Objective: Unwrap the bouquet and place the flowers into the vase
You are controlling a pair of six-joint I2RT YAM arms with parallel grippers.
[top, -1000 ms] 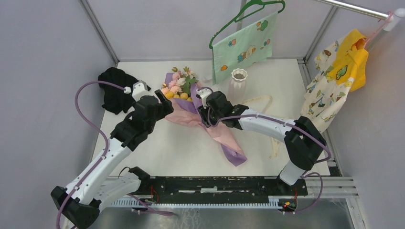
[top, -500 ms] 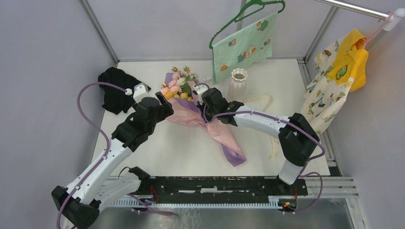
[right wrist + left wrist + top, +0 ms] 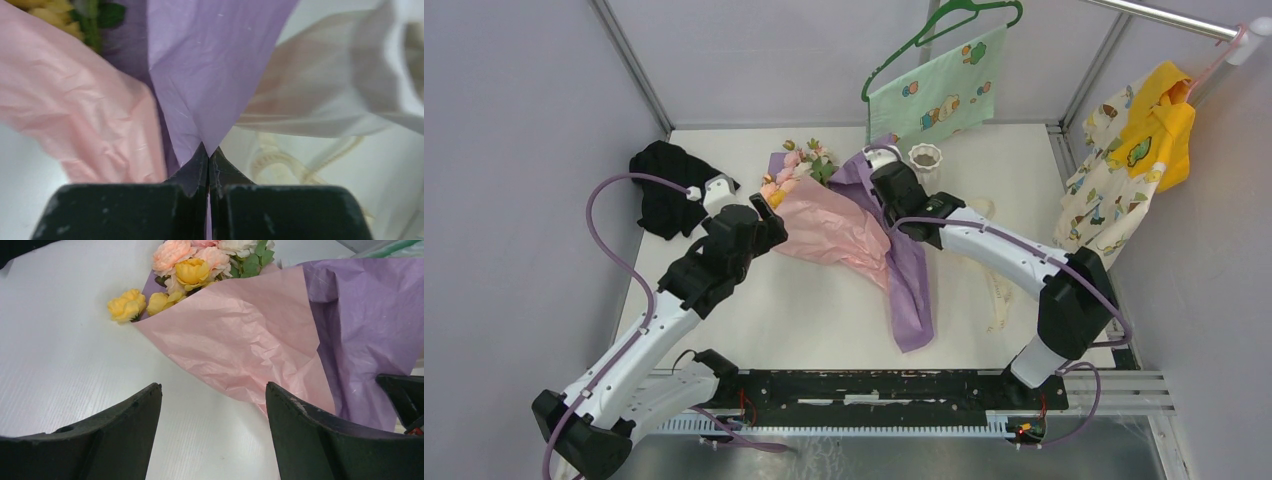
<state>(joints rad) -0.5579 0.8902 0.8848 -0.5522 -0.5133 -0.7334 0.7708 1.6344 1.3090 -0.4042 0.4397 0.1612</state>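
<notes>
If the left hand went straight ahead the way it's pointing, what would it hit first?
Probably the bouquet's pink wrapping paper, lying just ahead of the open left hand, though the depth is unclear.

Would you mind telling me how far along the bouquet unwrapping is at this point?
Done: the cream ribbon lies loose on the table. In hand: the right gripper is shut on a corner of the purple paper, holding it up, while the left gripper hangs open before the pink paper. Left: the flowers lie inside the wrapping, and the vase holds no flowers.
</notes>
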